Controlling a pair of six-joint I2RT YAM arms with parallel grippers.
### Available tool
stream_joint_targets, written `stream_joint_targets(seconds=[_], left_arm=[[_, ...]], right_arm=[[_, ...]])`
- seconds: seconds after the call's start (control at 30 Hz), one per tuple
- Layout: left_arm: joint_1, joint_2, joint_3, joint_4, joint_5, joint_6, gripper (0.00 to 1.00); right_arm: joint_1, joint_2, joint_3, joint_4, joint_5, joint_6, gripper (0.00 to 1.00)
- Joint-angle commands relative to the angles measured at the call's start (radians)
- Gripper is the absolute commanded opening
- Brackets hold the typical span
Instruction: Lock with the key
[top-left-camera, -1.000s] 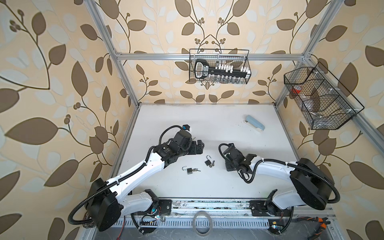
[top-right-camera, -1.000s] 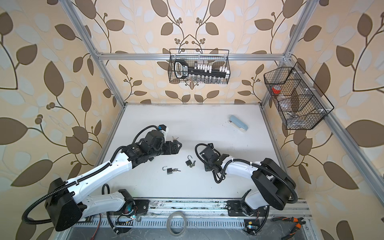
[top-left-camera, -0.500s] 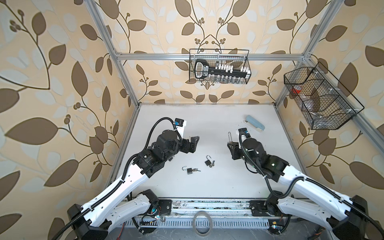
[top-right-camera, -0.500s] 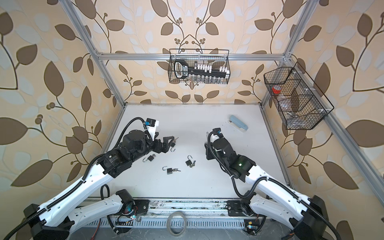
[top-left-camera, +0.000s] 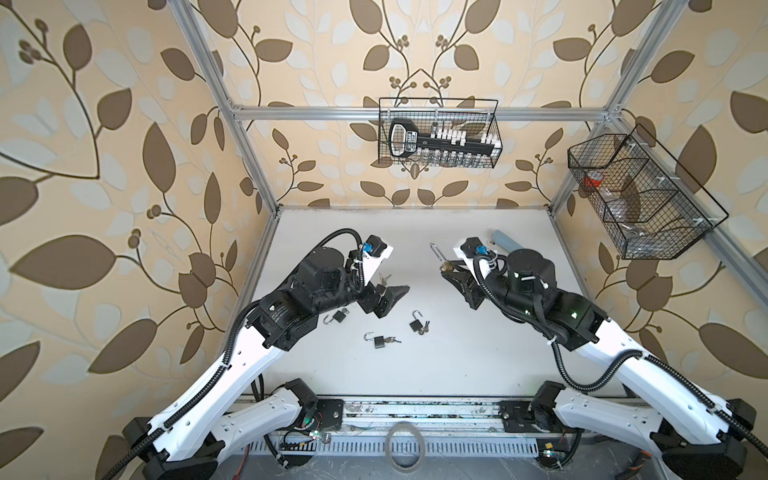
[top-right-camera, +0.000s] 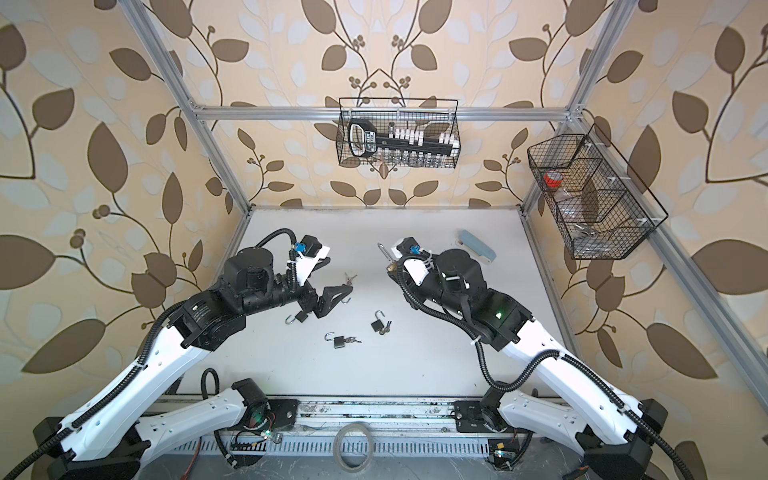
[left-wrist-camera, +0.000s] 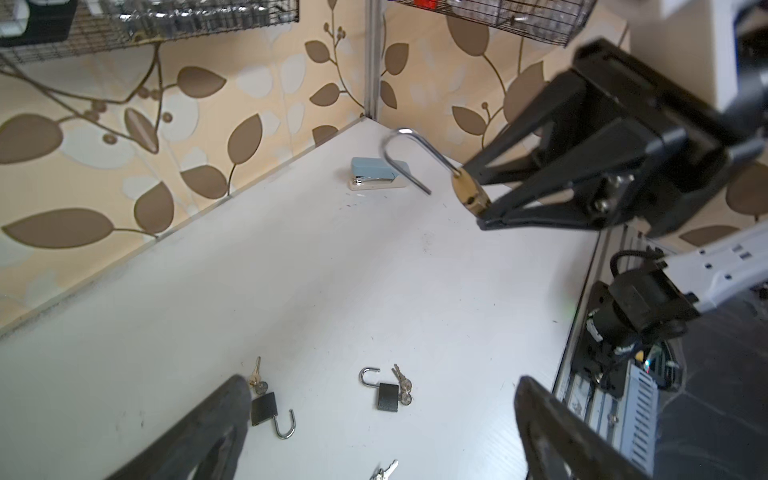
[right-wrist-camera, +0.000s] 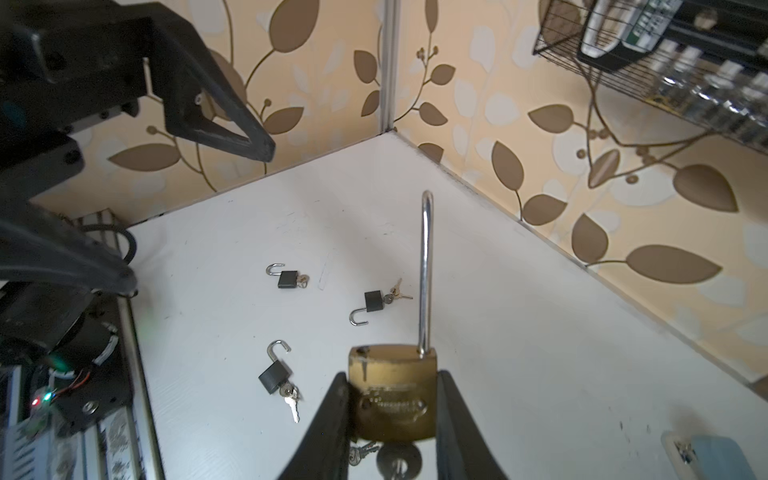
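My right gripper (right-wrist-camera: 392, 378) is shut on the body of a brass padlock (right-wrist-camera: 392, 399) and holds it above the table. Its long steel shackle (right-wrist-camera: 424, 274) stands open. A key (right-wrist-camera: 397, 461) sits in the underside of the padlock. The top left view shows this padlock (top-left-camera: 446, 266) (top-right-camera: 390, 266) right of centre. My left gripper (top-left-camera: 390, 299) (left-wrist-camera: 380, 382) is open and empty, raised over four small black padlocks (top-left-camera: 338, 316) (top-left-camera: 379, 340) (top-left-camera: 417, 325) with open shackles and keys.
One of the black padlocks, with its keys (top-left-camera: 384, 277), lies partly hidden by my left gripper. A blue stapler (top-left-camera: 503, 239) rests at the back right of the white table (top-left-camera: 457, 365). Wire baskets (top-left-camera: 438, 133) (top-left-camera: 640, 195) hang on the back and right walls.
Both arms have risen from low over the table. My right gripper has carried the brass padlock up and back. My left gripper has stayed open.
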Motion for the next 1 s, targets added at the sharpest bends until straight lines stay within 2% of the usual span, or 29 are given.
stream_joint_targets(seconds=[0.0,0.13,0.17,0.27,0.37,0.43,0.6,0.77,0.97], left_arm=[[0.006,-0.092,-0.035,0.091,0.082,0.192,0.98],[0.007,-0.086,-0.007,0.131,0.009,0.226,0.98],[0.013,-0.079,0.003,0.128,0.036,0.219,0.98],[0.068,-0.034,0.036,0.094,0.215,0.212,0.99],[0.088,-0.010,0.033,0.110,0.314,0.220,0.99],[0.088,-0.005,0.031,0.126,0.357,0.213,0.99],[0.089,0.032,0.056,0.134,0.424,0.194,0.89],[0.088,0.069,0.089,0.090,0.453,0.209,0.78],[0.088,0.063,0.095,0.082,0.446,0.217,0.65]], right_arm=[[0.003,0.044,0.122,-0.119,-0.150,-0.156,0.00],[0.008,0.063,0.153,-0.152,-0.123,-0.252,0.00],[0.013,0.058,0.143,-0.151,-0.100,-0.291,0.00],[0.048,0.043,0.117,-0.125,0.028,-0.401,0.00],[0.051,0.058,0.156,-0.172,0.050,-0.472,0.00],[0.051,0.060,0.176,-0.196,0.010,-0.517,0.00],[0.051,0.049,0.178,-0.223,-0.103,-0.653,0.00],[0.051,0.105,0.272,-0.301,-0.208,-0.639,0.00],[0.051,0.118,0.278,-0.327,-0.235,-0.630,0.00]])
